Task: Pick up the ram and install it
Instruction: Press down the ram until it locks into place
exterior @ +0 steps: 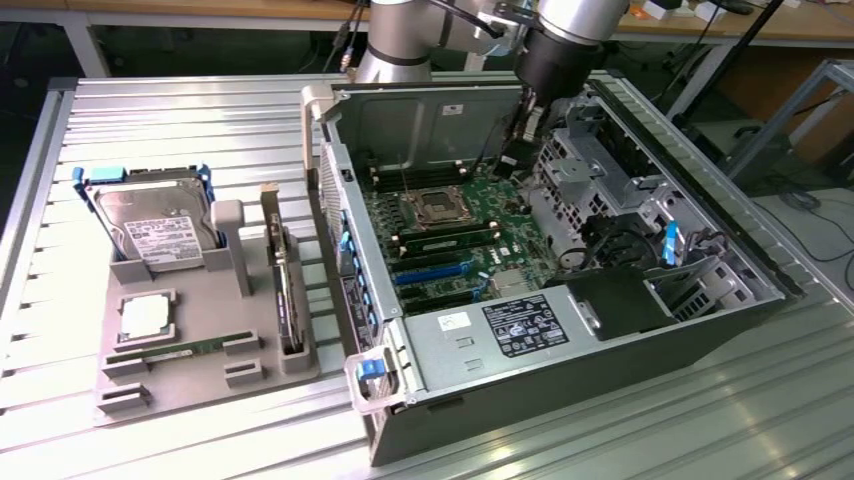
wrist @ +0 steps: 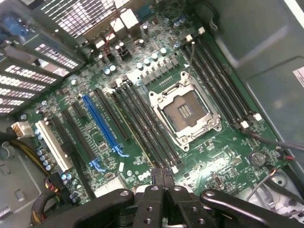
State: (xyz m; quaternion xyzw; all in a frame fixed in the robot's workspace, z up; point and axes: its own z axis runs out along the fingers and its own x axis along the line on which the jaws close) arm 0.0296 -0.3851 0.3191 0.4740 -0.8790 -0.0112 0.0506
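Note:
One ram [exterior: 180, 350], a thin green stick, lies in the rear ram holder of the grey tray [exterior: 200, 385] on the exterior view's left. A second green ram stick [exterior: 447, 240] stands in a slot just beside the processor socket [exterior: 434, 208] on the motherboard. My gripper [exterior: 513, 163] hangs inside the open computer case [exterior: 601, 330], above the board's far side and apart from both sticks. In the wrist view the gripper [wrist: 163, 176] is shut, its fingertips pressed together with nothing between them, over the board edge near the empty socket [wrist: 185, 111] and the black memory slots [wrist: 142, 126].
The tray also holds a hard drive [exterior: 154, 230], a square silver processor [exterior: 144, 315] and a long expansion card [exterior: 283, 290] on edge. Drive cages and cables [exterior: 627, 240] crowd the case on the exterior view's right. The case walls stand close around the arm.

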